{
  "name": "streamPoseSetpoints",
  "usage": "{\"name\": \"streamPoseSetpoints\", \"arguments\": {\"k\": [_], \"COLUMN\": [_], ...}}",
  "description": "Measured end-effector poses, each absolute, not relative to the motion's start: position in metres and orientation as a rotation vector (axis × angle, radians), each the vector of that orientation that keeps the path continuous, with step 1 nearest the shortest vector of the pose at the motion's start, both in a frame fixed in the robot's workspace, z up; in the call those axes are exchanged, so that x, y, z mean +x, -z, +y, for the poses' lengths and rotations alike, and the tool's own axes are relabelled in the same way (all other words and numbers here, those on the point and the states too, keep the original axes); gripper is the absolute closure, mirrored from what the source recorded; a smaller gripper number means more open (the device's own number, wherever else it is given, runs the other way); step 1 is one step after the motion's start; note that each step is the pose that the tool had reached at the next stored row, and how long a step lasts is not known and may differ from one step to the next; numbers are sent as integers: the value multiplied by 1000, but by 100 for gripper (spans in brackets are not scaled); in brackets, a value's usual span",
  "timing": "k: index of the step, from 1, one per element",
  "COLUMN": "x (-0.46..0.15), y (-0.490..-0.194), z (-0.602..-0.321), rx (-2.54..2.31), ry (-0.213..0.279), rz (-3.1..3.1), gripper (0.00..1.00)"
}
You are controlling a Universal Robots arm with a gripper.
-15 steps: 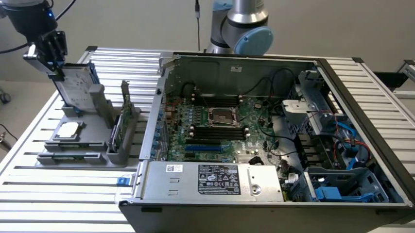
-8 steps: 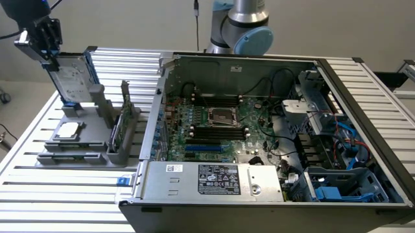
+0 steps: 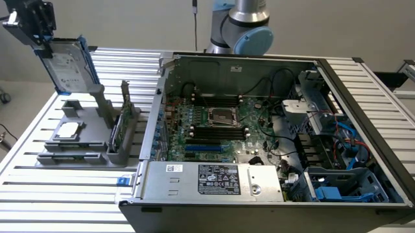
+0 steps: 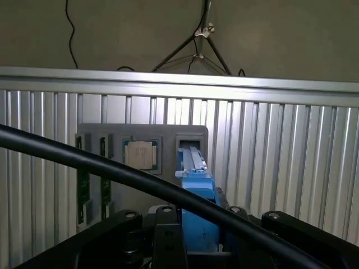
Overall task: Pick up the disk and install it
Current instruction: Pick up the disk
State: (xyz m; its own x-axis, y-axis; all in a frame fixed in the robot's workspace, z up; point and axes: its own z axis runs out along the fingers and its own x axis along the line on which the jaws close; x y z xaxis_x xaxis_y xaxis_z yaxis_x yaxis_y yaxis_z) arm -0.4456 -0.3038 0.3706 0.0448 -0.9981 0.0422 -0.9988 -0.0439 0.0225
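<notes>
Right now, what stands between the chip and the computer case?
In the exterior view, an upright green card stands between chip and case.

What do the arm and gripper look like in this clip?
The arm is a silver-grey metal tube with a rounded joint under a light-blue cap. The gripper is black and blocky; the wrist view shows round bolt heads on its body. A thick black cable crosses in front of the wrist camera.
</notes>
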Motion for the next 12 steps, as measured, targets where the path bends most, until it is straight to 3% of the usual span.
{"name": "streamPoseSetpoints", "arguments": {"k": [12], "x": [-409], "y": [-417], "z": [-305], "rx": [2240], "ry": [-19], "rz": [-2142], "gripper": [68]}}
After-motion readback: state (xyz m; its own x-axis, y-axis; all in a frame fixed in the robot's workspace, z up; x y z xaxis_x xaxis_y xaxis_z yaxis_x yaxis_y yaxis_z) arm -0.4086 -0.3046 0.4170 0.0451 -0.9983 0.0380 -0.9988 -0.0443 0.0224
